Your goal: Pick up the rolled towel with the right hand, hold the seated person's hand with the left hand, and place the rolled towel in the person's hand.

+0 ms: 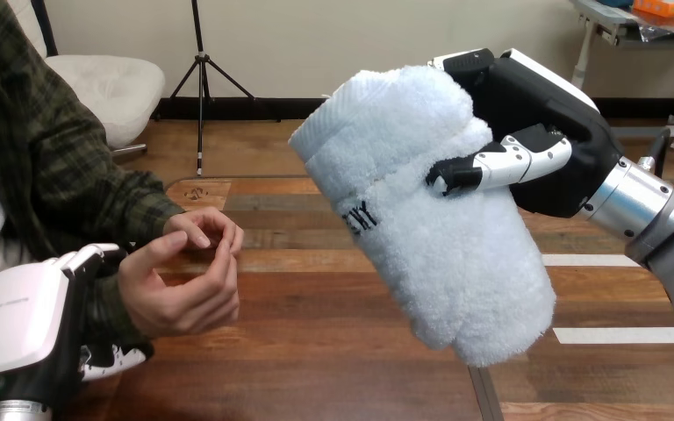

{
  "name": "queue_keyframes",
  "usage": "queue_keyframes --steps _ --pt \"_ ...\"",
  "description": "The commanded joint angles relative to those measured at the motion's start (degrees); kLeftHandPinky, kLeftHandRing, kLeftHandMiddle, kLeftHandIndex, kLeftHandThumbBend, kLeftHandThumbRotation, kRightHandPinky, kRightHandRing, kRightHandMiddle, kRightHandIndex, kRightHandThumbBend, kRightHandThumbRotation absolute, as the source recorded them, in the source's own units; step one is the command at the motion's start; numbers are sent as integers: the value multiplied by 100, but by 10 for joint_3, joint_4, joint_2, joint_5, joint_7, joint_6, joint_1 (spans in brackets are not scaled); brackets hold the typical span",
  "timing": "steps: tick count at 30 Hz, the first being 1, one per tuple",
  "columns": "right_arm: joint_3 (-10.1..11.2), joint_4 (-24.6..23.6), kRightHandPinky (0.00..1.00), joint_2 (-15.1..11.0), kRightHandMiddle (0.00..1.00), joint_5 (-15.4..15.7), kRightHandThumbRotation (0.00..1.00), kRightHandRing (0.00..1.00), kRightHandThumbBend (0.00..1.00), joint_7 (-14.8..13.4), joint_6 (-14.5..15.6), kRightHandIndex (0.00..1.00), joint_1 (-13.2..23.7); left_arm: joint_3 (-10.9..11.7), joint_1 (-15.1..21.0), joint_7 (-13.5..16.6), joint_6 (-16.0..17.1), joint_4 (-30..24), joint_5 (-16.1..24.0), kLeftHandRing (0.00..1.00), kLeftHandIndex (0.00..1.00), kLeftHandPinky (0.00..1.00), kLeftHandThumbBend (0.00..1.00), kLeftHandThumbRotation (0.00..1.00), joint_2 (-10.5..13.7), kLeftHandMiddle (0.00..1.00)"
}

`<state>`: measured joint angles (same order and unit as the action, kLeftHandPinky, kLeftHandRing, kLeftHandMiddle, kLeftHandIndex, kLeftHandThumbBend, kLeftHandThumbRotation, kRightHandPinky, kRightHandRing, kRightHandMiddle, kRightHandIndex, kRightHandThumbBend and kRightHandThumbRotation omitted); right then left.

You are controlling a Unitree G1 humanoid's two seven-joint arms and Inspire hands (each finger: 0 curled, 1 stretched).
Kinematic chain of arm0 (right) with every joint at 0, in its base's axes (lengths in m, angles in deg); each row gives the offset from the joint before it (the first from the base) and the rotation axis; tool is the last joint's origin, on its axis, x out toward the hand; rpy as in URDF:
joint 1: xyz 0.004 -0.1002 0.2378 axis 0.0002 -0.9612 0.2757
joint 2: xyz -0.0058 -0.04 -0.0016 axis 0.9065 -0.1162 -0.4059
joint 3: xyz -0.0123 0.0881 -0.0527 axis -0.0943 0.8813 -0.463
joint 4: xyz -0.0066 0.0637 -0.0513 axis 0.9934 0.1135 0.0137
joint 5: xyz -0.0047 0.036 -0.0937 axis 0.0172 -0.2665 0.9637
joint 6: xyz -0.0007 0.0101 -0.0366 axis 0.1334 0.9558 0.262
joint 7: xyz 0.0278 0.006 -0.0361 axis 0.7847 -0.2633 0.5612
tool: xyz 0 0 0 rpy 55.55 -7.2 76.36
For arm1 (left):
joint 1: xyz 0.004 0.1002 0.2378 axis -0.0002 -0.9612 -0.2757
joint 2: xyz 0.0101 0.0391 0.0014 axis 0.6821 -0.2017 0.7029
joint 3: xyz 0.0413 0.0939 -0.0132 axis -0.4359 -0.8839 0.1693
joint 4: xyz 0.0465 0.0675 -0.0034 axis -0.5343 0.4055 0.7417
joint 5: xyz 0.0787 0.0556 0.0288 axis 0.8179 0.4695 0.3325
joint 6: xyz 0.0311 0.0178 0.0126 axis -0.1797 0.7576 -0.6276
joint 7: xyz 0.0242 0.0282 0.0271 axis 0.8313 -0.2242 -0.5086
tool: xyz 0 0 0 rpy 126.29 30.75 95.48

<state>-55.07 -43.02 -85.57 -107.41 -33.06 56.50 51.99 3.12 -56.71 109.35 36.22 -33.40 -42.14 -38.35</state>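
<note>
While the right hand (pixel 544 114) curls round it above the wooden tabletop (pixel 333 351), the rolled towel (pixel 439 246), a fluffy pale cylinder, tilts near the person's hand (pixel 184 281), whose wrist (pixel 125 303) the left hand (pixel 17 324) is beside.

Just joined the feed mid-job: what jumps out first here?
The big white rolled towel dominates, held up in the air at centre by the right hand, whose fingers curl round it. At the left, the person's hands touch fingertips, with the left hand close beside them in the lower left corner.
</note>
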Motion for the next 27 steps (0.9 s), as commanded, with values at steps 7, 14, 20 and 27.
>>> queue_keyframes --steps 7,14,20,27 --pt "-1 21 8 9 22 -9 0 14 79 2 6 27 71 -4 32 25 31 8 -24 45 50 42 97 0 -12 48" --pt "-13 53 8 23 22 4 0 14 78 16 -19 29 87 1 29 21 39 2 -40 43 49 41 97 0 -15 47" --pt "-25 95 8 39 22 20 0 14 78 27 -45 30 105 3 23 21 46 -8 -49 43 48 40 97 0 -16 47" --pt "-37 155 8 65 22 39 0 14 78 51 -92 30 128 6 17 20 62 -17 -62 43 48 40 97 0 -15 47"
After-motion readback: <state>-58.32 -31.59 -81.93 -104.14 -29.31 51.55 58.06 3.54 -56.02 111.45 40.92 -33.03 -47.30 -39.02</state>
